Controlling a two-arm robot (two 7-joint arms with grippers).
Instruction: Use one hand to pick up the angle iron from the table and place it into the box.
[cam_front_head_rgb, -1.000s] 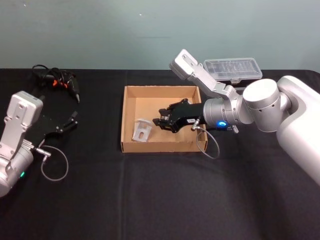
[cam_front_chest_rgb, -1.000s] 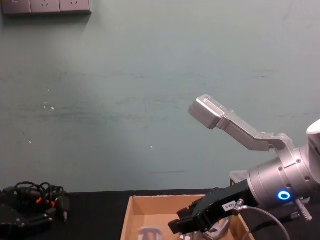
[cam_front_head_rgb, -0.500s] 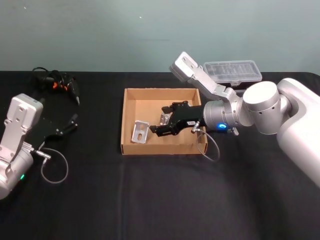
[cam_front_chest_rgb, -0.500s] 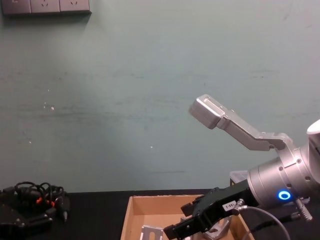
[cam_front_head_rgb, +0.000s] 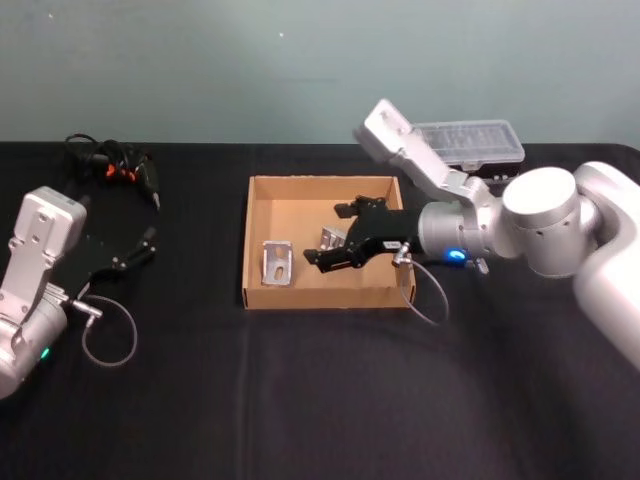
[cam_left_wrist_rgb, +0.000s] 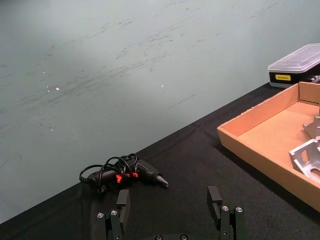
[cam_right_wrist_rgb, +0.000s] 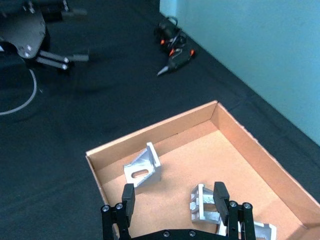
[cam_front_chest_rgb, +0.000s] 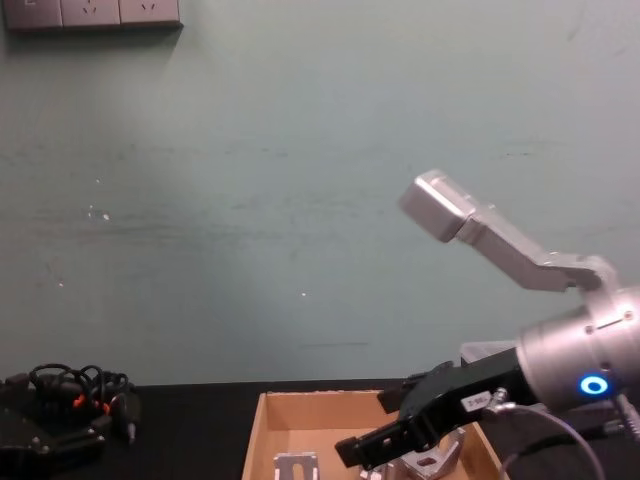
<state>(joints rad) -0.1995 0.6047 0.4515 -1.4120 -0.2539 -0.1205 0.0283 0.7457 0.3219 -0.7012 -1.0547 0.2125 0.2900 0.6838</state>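
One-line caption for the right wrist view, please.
Open right tool hovers empty above the box, where angle irons lie on the cardboard floor.

Premises present as a robotics test lab or workshop bench. Evidence: a counter (cam_front_head_rgb: 300, 400) covered in matte black, set against a plain, scuffed teal wall (cam_front_chest_rgb: 300, 200) with a row of wall sockets (cam_front_chest_rgb: 90, 12) high up. On the counter lie a hand tool with a coiled black cable (cam_front_head_rgb: 115, 165), a clear-lidded plastic parts case (cam_front_head_rgb: 470, 140), and a cardboard box (cam_front_head_rgb: 250, 240) holding metal angle brackets (cam_front_head_rgb: 277, 263). Two silver-grey robot arms flank the bench.
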